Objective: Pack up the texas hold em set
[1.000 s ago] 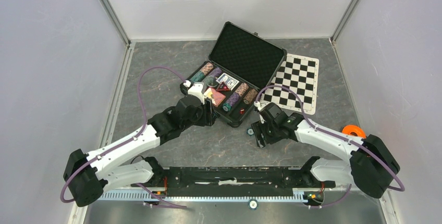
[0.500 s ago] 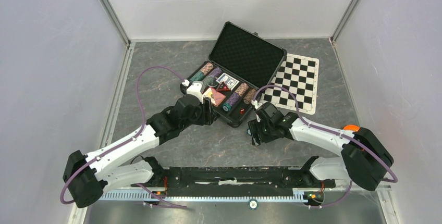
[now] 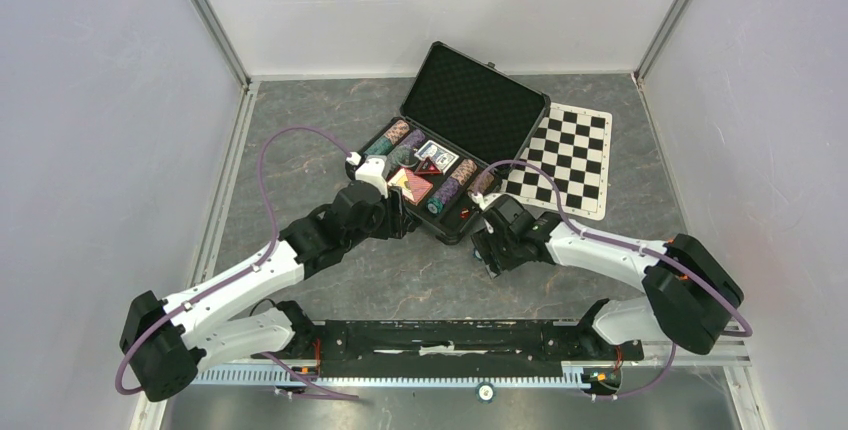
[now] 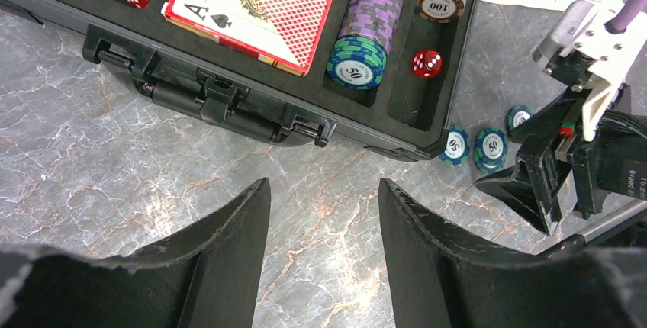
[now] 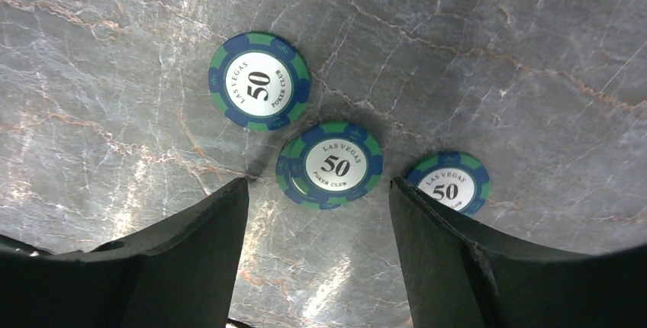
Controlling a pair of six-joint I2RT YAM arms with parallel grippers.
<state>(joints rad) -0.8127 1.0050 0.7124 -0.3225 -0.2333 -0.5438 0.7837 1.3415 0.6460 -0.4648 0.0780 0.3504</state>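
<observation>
Right gripper [image 5: 317, 191], fingers spread, straddles the middle teal chip [image 5: 329, 165] of three lying loose outside the case [image 4: 252, 114], positioned to pinch it.

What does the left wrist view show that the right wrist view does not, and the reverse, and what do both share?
Only the left wrist view shows the inside of the case: its red deck, purple chip stack and red dice. Only the right wrist view is close enough to read the chips' "Las Vegas Poker Club" lettering. Both show three blue-green 50 chips lying loose on the grey marbled table.
</observation>
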